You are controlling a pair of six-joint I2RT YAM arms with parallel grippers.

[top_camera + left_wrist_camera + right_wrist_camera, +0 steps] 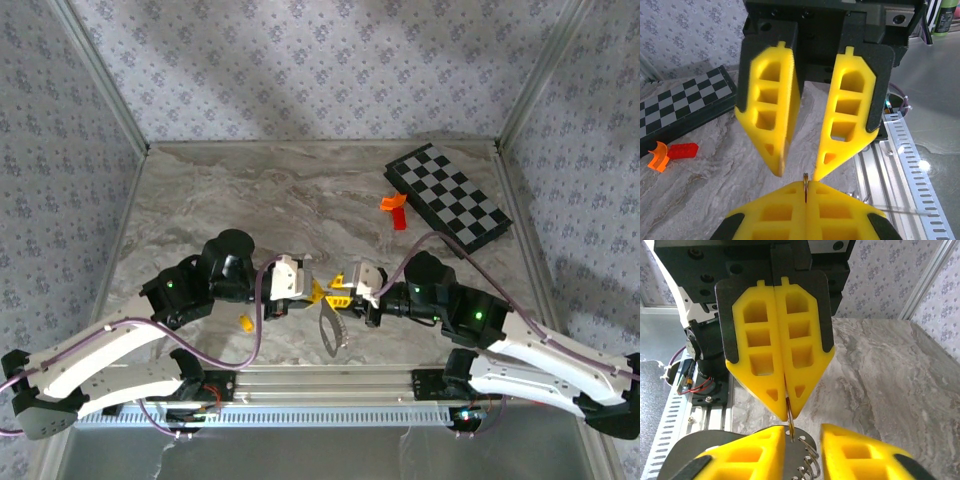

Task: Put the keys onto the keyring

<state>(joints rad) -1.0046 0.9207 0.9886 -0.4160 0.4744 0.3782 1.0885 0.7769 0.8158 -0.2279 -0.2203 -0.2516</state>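
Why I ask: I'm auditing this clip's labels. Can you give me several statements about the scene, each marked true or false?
1. The left gripper is shut on the keyring. True.
2. The key hangs on the keyring. False: it lies on the table near the left arm, apart from the ring.
3. The right gripper has its jaws pressed together. False: they stand apart, facing the left gripper.
4. The chessboard lies toward the far right of the table. True.
5. The red and orange blocks sit on top of the chessboard. False: they rest on the table beside its left edge.
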